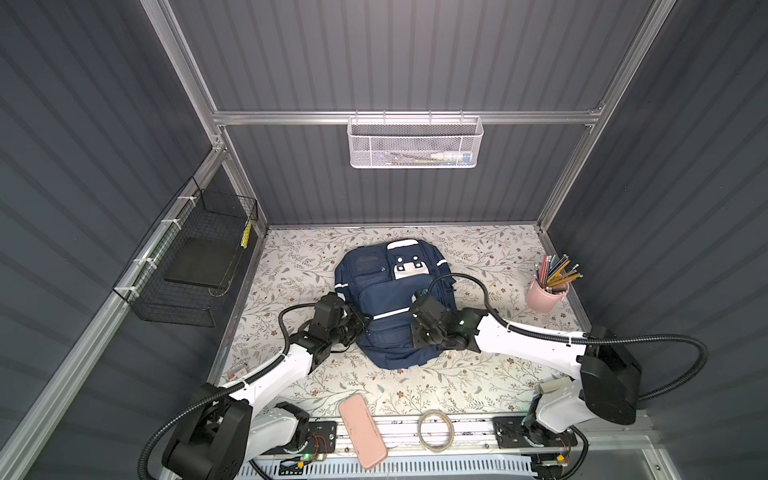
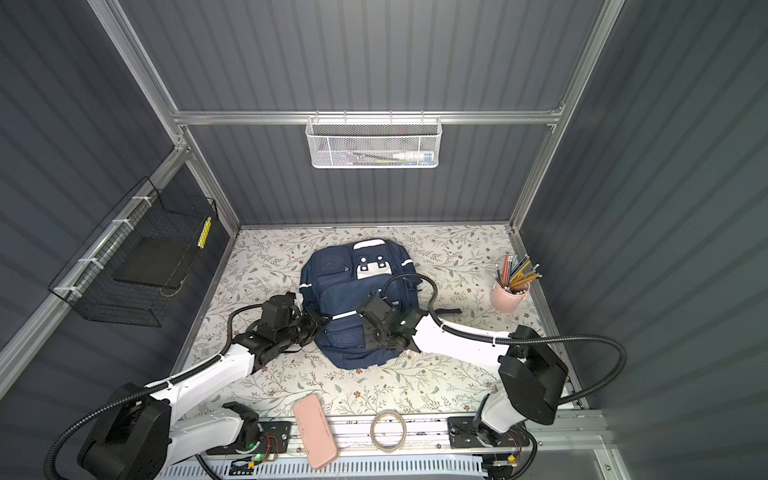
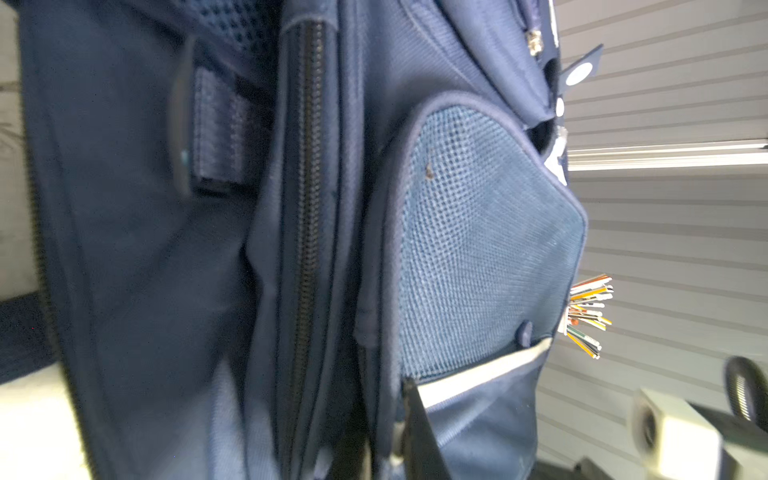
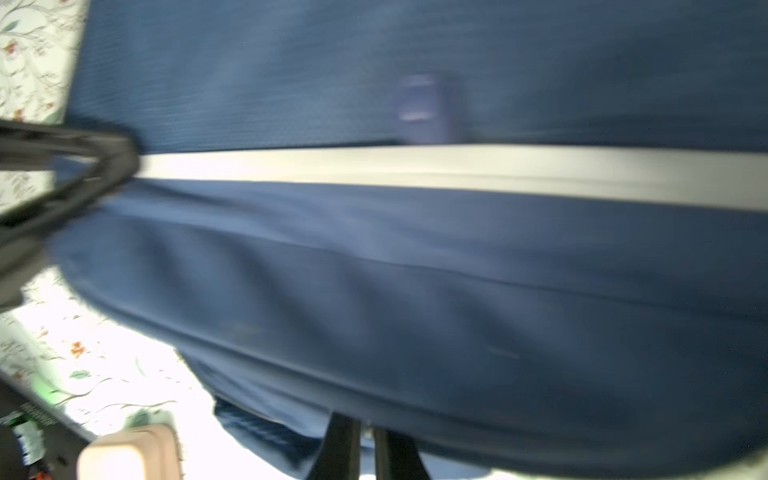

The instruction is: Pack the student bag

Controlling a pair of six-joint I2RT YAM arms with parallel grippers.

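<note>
Blur degrades both wrist views; student bag lies front-up, centred on tabletop, long axis near-to-far, white-patched end toward back wall. Closed left fingers pinch its striped side; right fingers closed at its edge, grip indistinct.

Student bag on floral table

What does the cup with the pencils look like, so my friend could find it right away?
Look at the flowery table with the big blue backpack in its middle. In both top views, go to the table's right edge by the wall, where a small pink cup stands. It alone is stuffed with pencils sticking up; the other pink thing, a flat case, lies at the near edge.
</note>
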